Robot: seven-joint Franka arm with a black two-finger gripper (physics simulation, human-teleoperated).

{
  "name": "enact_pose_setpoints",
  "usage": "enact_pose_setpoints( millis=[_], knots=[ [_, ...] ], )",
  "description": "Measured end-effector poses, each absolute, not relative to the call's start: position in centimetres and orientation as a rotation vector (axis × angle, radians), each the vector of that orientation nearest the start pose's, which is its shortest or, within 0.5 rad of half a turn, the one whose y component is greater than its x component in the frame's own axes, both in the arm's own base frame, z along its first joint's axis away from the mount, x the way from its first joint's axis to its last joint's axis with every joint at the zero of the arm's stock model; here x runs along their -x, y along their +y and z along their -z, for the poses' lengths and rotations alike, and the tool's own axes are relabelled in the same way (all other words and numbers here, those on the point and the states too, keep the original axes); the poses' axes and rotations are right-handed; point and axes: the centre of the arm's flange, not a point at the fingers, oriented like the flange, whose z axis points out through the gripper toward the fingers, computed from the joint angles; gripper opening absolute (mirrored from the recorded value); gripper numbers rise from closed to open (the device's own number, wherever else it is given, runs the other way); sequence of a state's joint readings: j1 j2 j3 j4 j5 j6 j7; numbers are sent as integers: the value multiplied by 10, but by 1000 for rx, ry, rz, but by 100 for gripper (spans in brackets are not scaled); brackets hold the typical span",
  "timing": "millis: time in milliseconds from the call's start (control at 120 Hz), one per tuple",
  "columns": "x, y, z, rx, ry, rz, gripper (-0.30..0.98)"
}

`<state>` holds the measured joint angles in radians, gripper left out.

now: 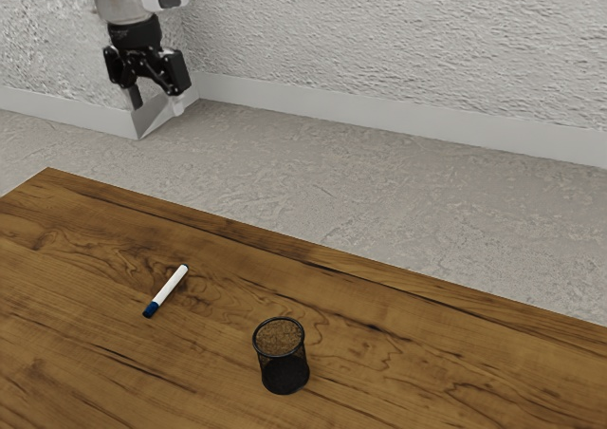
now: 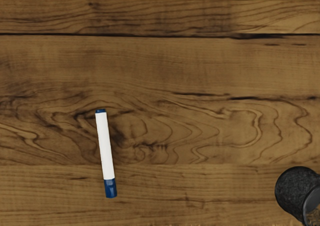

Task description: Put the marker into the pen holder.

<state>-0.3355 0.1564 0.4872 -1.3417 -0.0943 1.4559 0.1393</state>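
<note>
While the robot arm (image 1: 128,7) reaches in from the upper left of the exterior view, its black two-finger jaws (image 1: 156,104) hang high, seen against the pale textured wall (image 1: 379,40) and grey floor (image 1: 313,177). The jaws stand wide apart and hold nothing.

Lower down is a brown wooden desk (image 1: 76,372) with dark grain lines. One corner shows at the exterior view's left, and a long edge runs from it toward that view's right, bordering the floor. The marker (image 1: 171,286), white with a blue capped end, lies flat on the desk, the nearer of the two objects to that corner. Its capped end points away from the long edge, and its other end, tipped in blue, points toward it.

Farther from the corner, apart from the marker, a round black mesh pen holder (image 1: 284,370) stands upright on the desk, its open rim facing up.
</note>
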Motion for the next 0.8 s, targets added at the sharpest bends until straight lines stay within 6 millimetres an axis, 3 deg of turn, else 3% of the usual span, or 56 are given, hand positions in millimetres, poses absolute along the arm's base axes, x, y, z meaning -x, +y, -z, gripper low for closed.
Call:
enact_pose_setpoints(
  millis=[83,158,225,267,300,350,408,458,508,575,708,800],
  knots=[
    [-580,43,-643,3163,46,-36,67],
    [-550,8,-669,3194,197,31,67],
    [-533,-19,-681,3173,317,52,67],
    [-527,-29,-687,3143,363,61,67],
    [-530,-27,-680,3123,356,35,67],
    [-535,-19,-649,3118,323,-59,67],
    [-520,-3,-575,3142,298,-232,67],
    [-494,39,-507,3179,169,-360,66],
    [-465,73,-458,3210,22,-424,67],
    [-453,86,-425,3195,-58,-428,67],
    [-463,102,-351,3088,-104,-442,67],
    [-471,108,-322,3050,-111,-400,67]
  ],
)
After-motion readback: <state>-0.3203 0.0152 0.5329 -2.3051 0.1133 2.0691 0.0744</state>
